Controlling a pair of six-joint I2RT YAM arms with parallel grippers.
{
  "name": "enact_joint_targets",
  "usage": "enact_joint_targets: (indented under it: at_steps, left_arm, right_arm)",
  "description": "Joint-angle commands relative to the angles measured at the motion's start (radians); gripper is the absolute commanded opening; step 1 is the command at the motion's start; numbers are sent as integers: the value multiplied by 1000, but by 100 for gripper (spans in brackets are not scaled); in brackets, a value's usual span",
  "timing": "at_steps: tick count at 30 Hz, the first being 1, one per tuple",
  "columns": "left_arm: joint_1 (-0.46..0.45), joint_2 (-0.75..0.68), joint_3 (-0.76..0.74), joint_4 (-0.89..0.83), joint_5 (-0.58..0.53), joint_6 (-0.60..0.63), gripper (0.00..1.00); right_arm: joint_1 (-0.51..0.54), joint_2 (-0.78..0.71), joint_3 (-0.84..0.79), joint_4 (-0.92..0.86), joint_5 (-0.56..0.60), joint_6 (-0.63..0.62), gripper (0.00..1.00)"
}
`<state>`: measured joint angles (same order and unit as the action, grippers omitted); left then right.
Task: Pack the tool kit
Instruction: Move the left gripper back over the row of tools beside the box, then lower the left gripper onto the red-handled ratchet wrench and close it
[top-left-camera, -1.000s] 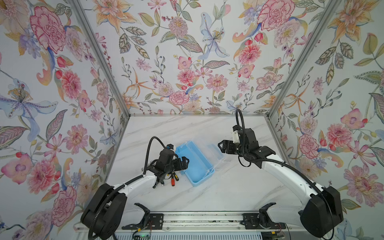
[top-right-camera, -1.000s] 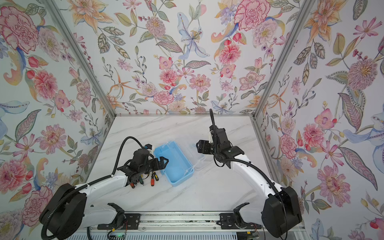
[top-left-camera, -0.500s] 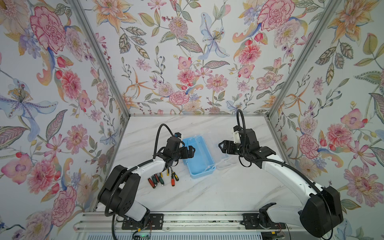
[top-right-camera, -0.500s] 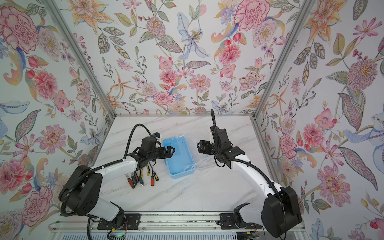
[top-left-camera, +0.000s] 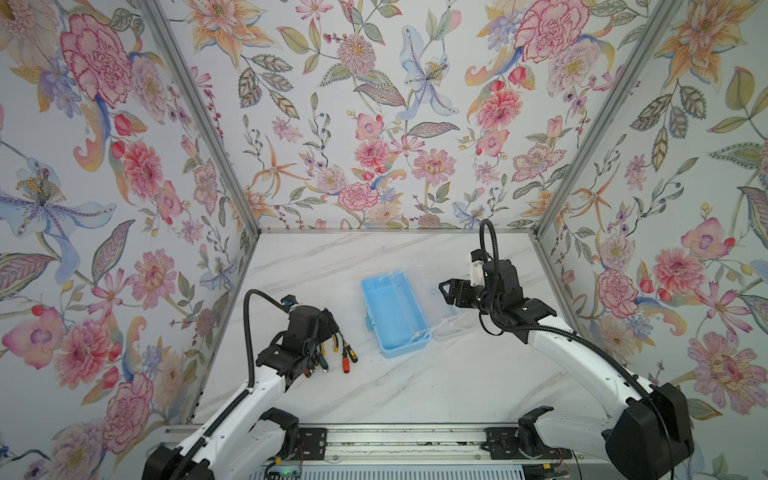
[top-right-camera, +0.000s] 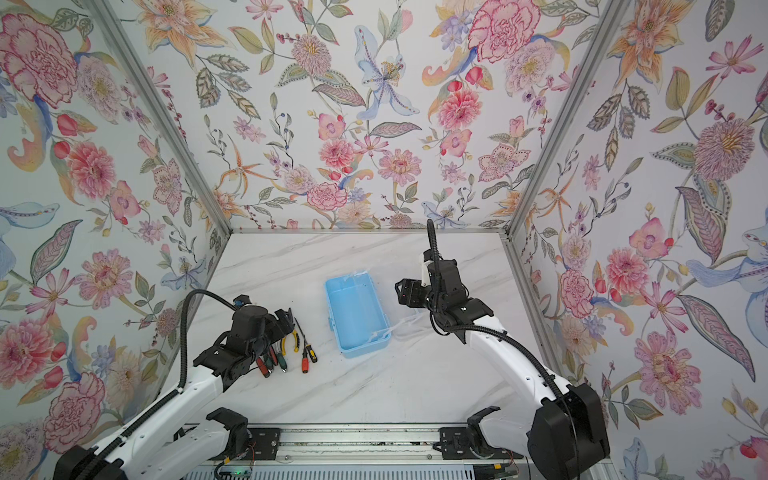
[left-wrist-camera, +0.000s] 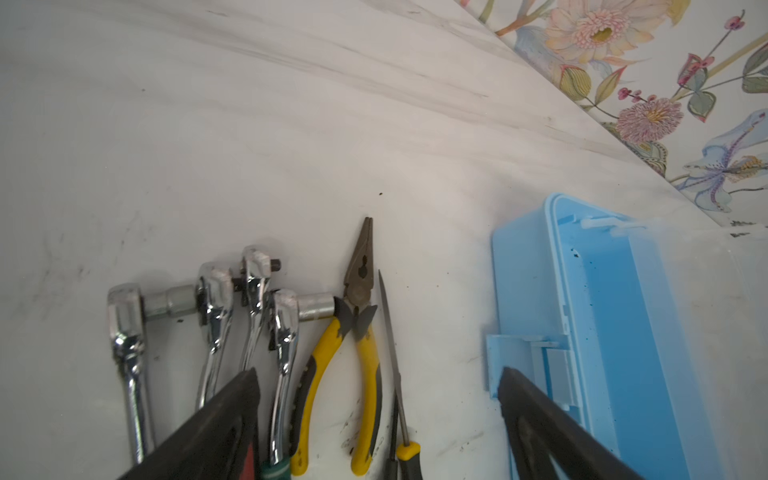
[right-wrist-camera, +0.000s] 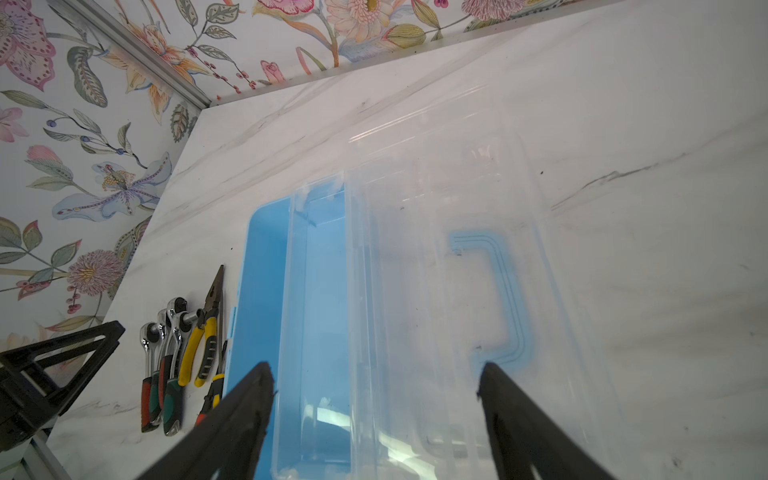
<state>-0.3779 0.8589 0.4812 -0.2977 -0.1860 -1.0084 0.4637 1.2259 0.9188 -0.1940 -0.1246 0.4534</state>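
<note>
Pliers (left-wrist-camera: 360, 293) beneath left tool (left-wrist-camera: 377, 370)

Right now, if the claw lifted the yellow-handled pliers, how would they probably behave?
The yellow-handled pliers look stiff metal, probably heavy for their size. Lying flat, they should not roll. Their handles stand apart, so gripping one may let the other swing.

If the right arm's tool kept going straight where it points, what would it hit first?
Probably the clear lid of the blue box, folded open onto the table: the right tool, jaws open, faces it in its wrist view. Depth is unclear.
</note>
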Motion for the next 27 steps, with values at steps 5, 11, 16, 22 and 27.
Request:
enact_joint_targets:
  at_steps: [5,11,16,22,27]
  left_arm:
    - [3,-219,-34,-328,-119,-195,92]
    - [3,-308,-49,-425,-125,-236,91]
    - [3,-282,-67,-422,-126,-218,88]
    - [0,-260,-89,-429,-154,-211,80]
    - [0,-260,-119,-390,-177,-225,65]
  right_arm:
    - [25,8,-26,56,-59,20,78]
    - [40,4,-44,69,-54,21,78]
    - [45,-6,-44,53,-25,7,77]
    - [44,-8,-49,60,-22,6,77]
    - [45,14,-43,65,-40,9,76]
